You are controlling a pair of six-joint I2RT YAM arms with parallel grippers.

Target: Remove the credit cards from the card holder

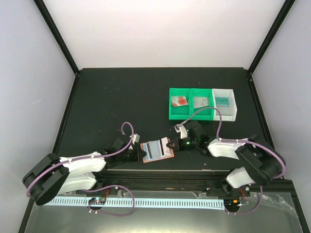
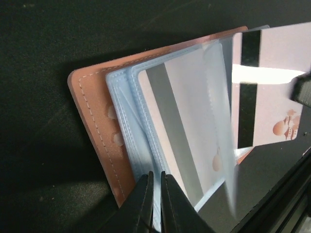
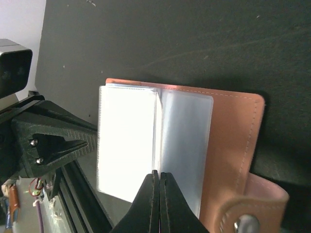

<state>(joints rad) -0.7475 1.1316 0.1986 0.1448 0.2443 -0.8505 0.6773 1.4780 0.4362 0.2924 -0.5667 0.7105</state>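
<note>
The salmon card holder (image 1: 156,150) lies open at the table's near edge, between both grippers. My left gripper (image 2: 156,194) is shut on the edge of its pale blue pockets (image 2: 121,121). One credit card (image 2: 180,121) with a grey stripe sits inside a clear pocket. A whitish credit card (image 2: 272,97) with a black stripe and reddish marks sticks out past the holder's right side. My right gripper (image 3: 159,175) is shut on that card's edge (image 3: 126,145), beside an empty clear pocket (image 3: 187,141). The snap tab (image 3: 265,201) points toward the right arm.
Behind the holder stand two green bins (image 1: 174,115) and a white bin (image 1: 233,109), side by side. There is a card in each green one, and the left one's (image 1: 180,101) has red marks. A black rail (image 1: 155,170) runs along the table's near edge, just under the holder.
</note>
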